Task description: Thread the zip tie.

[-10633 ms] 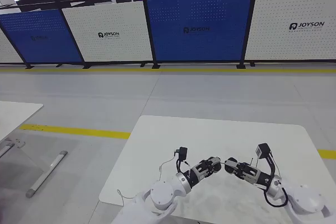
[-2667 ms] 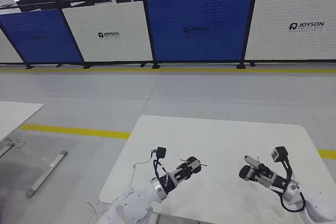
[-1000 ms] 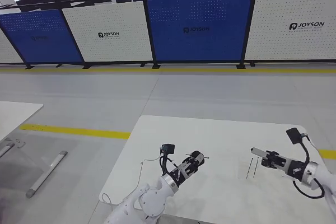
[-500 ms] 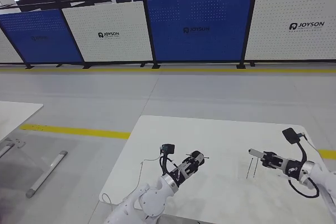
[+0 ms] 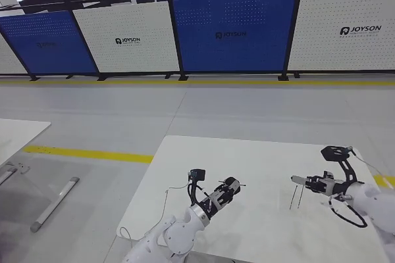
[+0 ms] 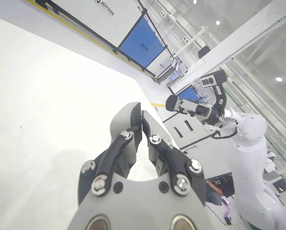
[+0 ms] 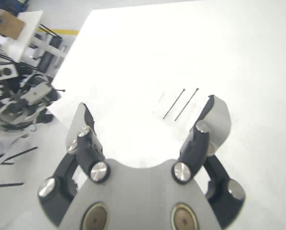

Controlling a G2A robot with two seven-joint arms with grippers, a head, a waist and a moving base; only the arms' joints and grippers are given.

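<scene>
My left gripper [image 5: 231, 186] hovers over the near left part of the white table [image 5: 250, 154]. Its jaws [image 6: 141, 112] are shut on a thin black zip tie [image 6: 131, 129], whose end pokes out sideways [image 7: 62, 90]. Two more black zip ties [image 5: 296, 196] lie side by side on the table at the right [image 7: 180, 104]. My right gripper [image 5: 295, 179] is open high above and beside them. In the right wrist view the two ties lie a little ahead of its spread fingers [image 7: 147, 101], nearer one fingertip [image 7: 212, 99].
The table's near and left edges run close to my left arm. A second white table [image 5: 6, 138] stands off to the left across the floor. Blue and white panels [image 5: 230, 36] line the back of the room.
My right arm has turned its wrist and edged slightly left over the two loose ties. The left arm and its tie have stayed put.
</scene>
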